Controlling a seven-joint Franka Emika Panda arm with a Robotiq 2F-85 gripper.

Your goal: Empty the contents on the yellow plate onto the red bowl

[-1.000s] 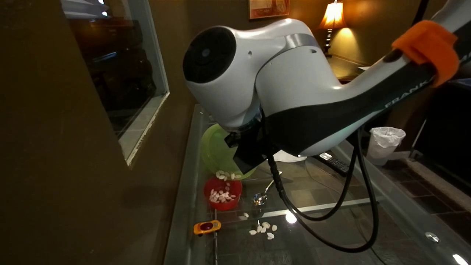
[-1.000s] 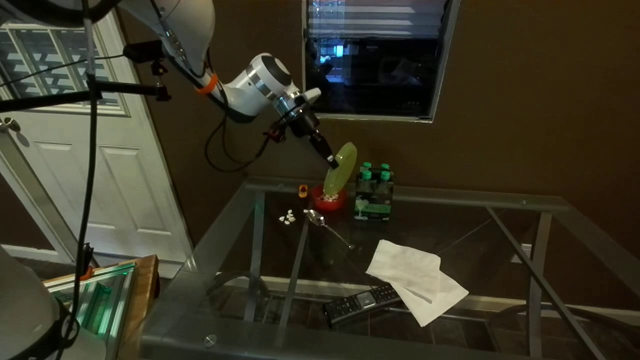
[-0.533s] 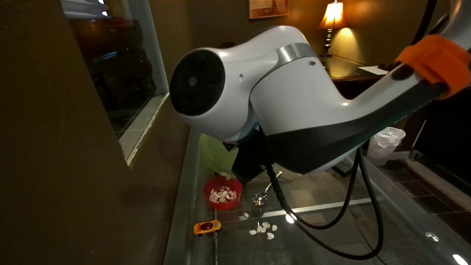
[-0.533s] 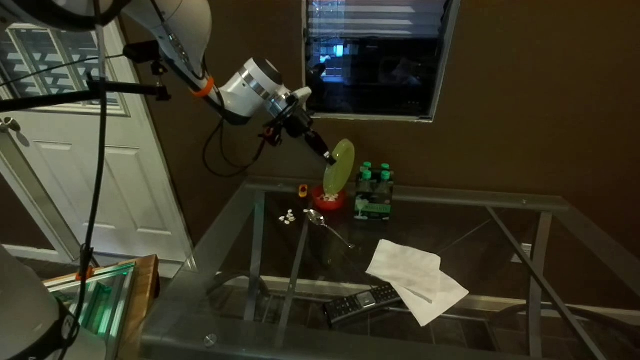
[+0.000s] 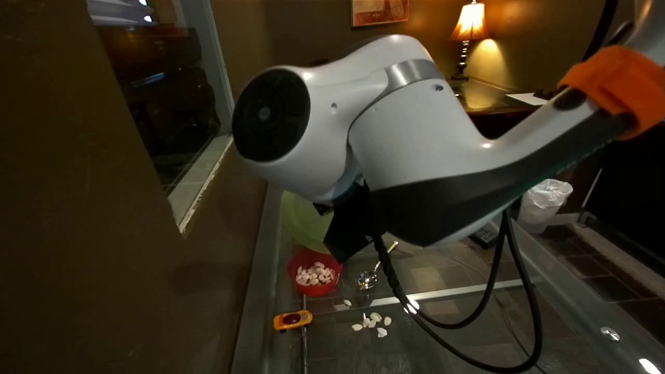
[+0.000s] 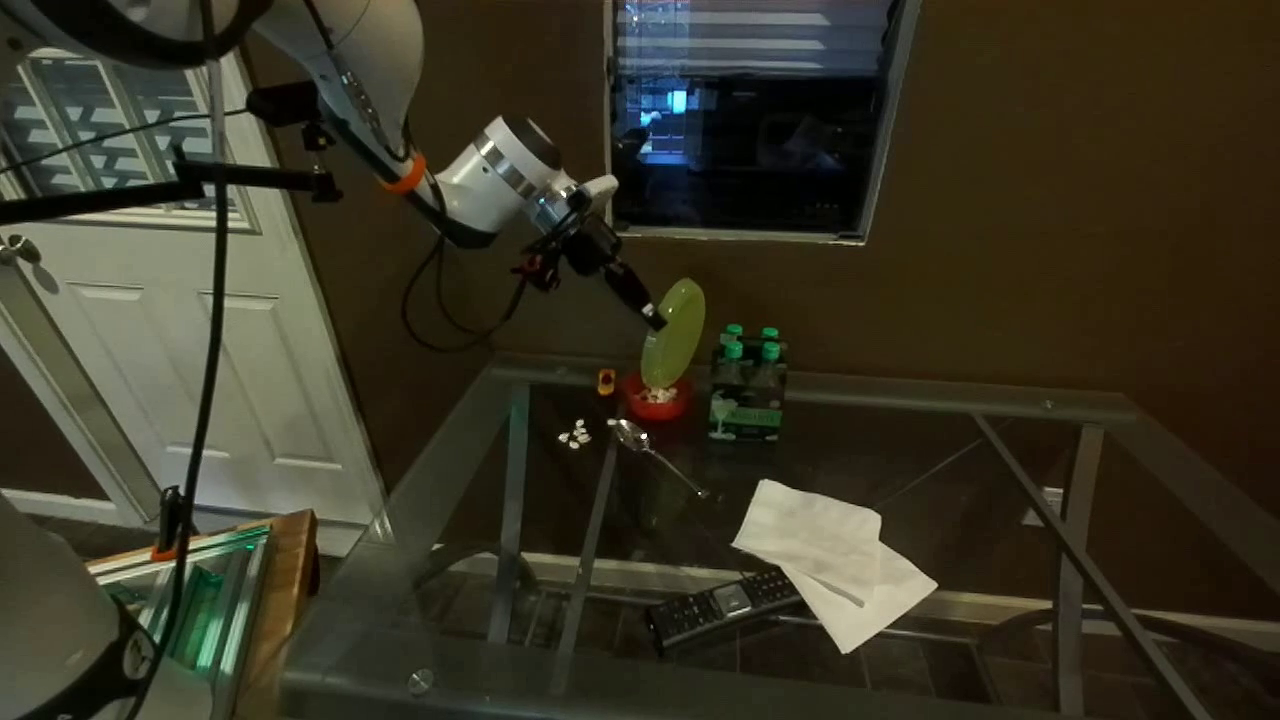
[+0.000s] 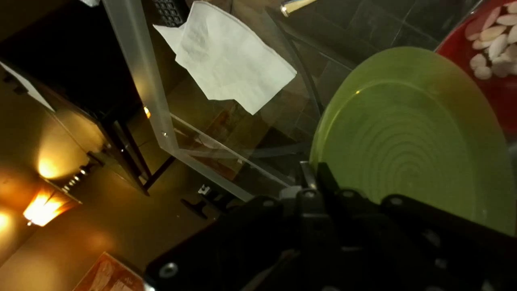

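My gripper (image 7: 313, 163) is shut on the rim of the yellow plate (image 7: 404, 133). The plate, yellow-green and round, also shows in both exterior views (image 5: 304, 221) (image 6: 675, 335). It is tilted steeply, its lower edge at the far side of the red bowl (image 5: 314, 292). Its inner face looks bare in the wrist view. The bowl stands on the glass table and shows in part in the wrist view (image 7: 494, 95). The contents, whitish pebble-like pieces (image 5: 314, 275), lie heaped in the bowl. The arm hides part of the plate in an exterior view.
Several loose whitish pieces (image 5: 373, 321) lie on the table near a metal spoon (image 5: 368, 279) and an orange toy car (image 5: 292, 320). A pack of green-capped bottles (image 6: 748, 400) stands beside the bowl. White paper (image 6: 830, 550) and a remote (image 6: 725, 605) lie nearer the front.
The pieces that lay at the plate's lower edge have slid off into the bowl, where the heap is fuller. The gripper is about as high as before and the plate is tilted about as steeply.
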